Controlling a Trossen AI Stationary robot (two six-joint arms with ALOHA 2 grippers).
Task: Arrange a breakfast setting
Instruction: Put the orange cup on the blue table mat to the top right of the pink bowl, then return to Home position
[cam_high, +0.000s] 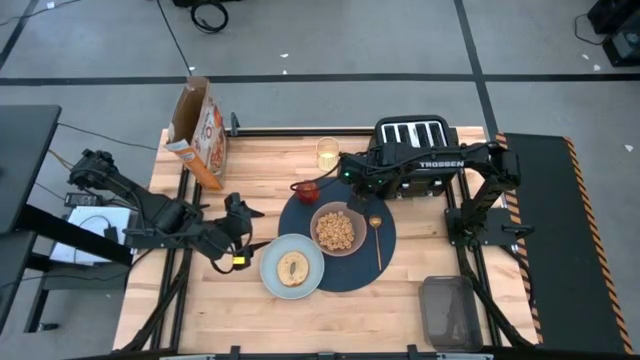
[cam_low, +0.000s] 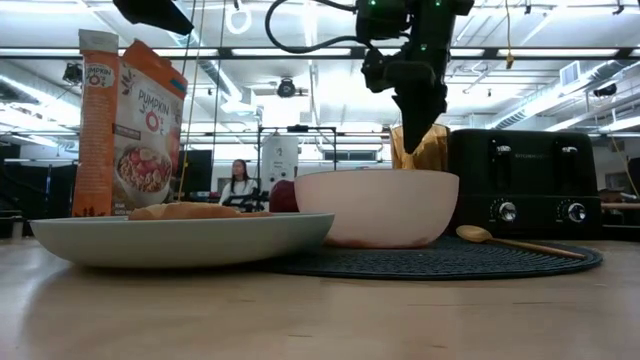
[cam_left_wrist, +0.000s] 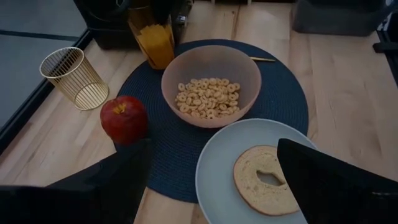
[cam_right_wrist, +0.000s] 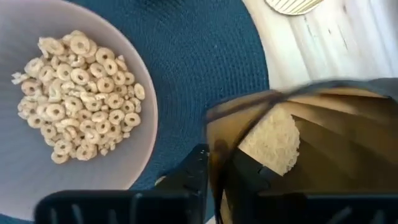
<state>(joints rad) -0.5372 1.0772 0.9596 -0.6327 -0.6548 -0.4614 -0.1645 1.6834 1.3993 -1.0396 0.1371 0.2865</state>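
A dark-blue round placemat (cam_high: 385, 262) lies mid-table. On it stand a tan bowl (cam_high: 338, 229) of cereal rings and a thin gold spoon (cam_high: 376, 240). A pale-blue plate (cam_high: 292, 267) with round toasted bread (cam_high: 292, 268) overlaps the mat's near left edge. A red apple (cam_high: 307, 191) sits at the mat's far left edge. My right gripper (cam_high: 349, 186) is shut on the amber cup (cam_left_wrist: 154, 38) at the mat's far edge, between bowl and toaster. My left gripper (cam_high: 240, 247) is open and empty, left of the plate. My right gripper holds the amber cup by its rim wall (cam_right_wrist: 214, 155), seemingly with one finger outside (cam_right_wrist: 193, 177) and one inside. The fingers come from above, pointing down. The cup is upright (cam_low: 420, 148); the bowl hides its base, so I cannot tell whether it stands on the mat.
A black toaster (cam_high: 412, 135) stands at the far right behind the mat. An orange cereal box (cam_high: 200, 130) stands far left. A gold wire holder (cam_left_wrist: 73, 78) stands on the wood beyond the apple. A grey container (cam_high: 450, 310) lies near right.
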